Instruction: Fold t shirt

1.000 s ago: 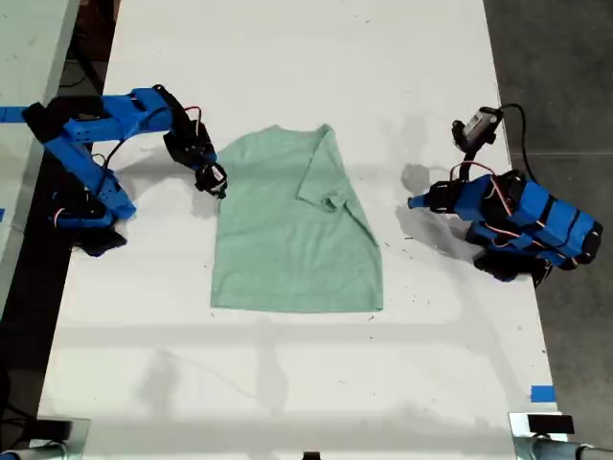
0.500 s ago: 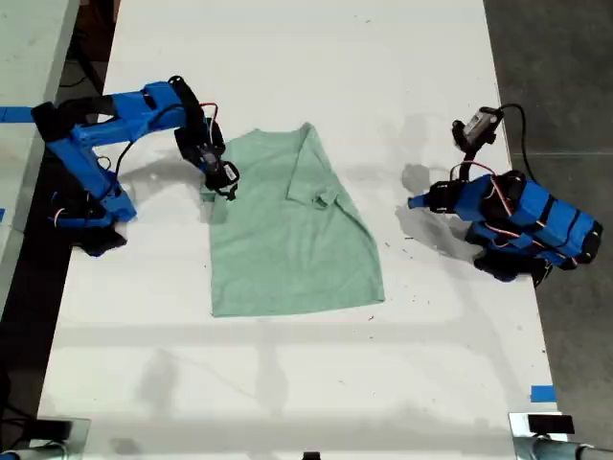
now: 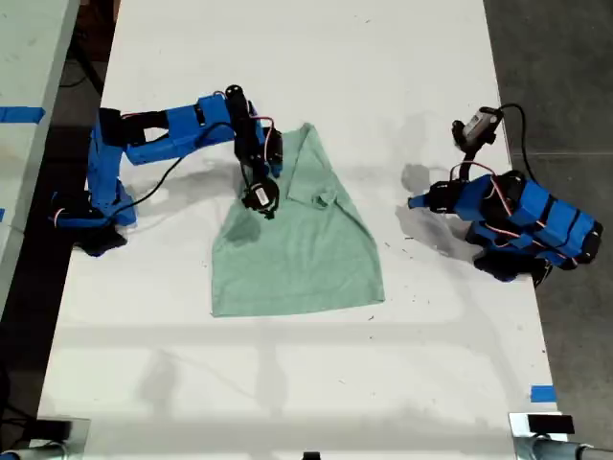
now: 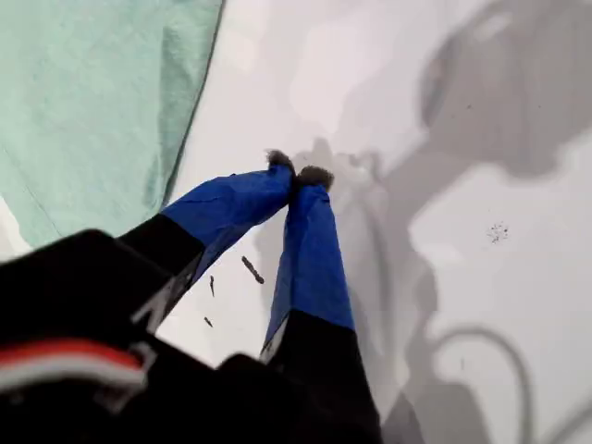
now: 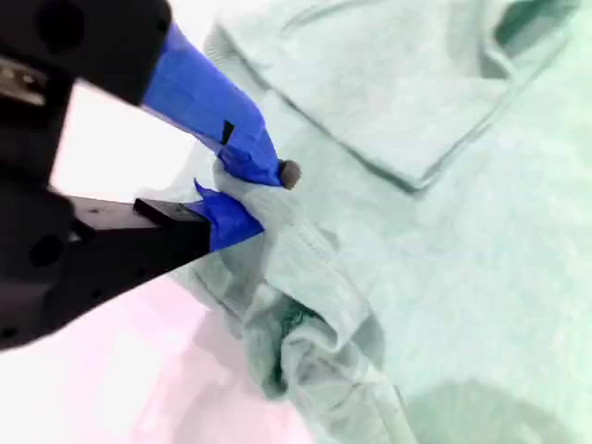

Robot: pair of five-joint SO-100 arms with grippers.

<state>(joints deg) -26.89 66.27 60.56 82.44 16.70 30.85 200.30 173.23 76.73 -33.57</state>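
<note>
Pale mint-green cloth fills the middle of the white table (image 3: 306, 67): the t shirt (image 3: 306, 254) lies there wrinkled, with one sleeve side already folded in over the body and its hem squared off toward the bottom of the exterior view. My second gripper (image 5: 248, 196) has its blue fingers (image 5: 222, 116) pinched on a bunched fold of the shirt's edge; in its wrist view the cloth hangs crumpled below the tips, with the folded sleeve lying flat just beyond. In the exterior view that arm reaches in from the exterior view's left, and its gripper (image 3: 261, 196) sits over the shirt's upper part, near the collar end.

My first gripper (image 4: 298, 174) is well apart from the shirt, on the exterior view's right (image 3: 419, 202), with the arm folded low over its base. Its fingers are pressed together, tips touching, holding nothing, hovering over bare table with only the shirt's edge showing beside it in the first wrist view.
</note>
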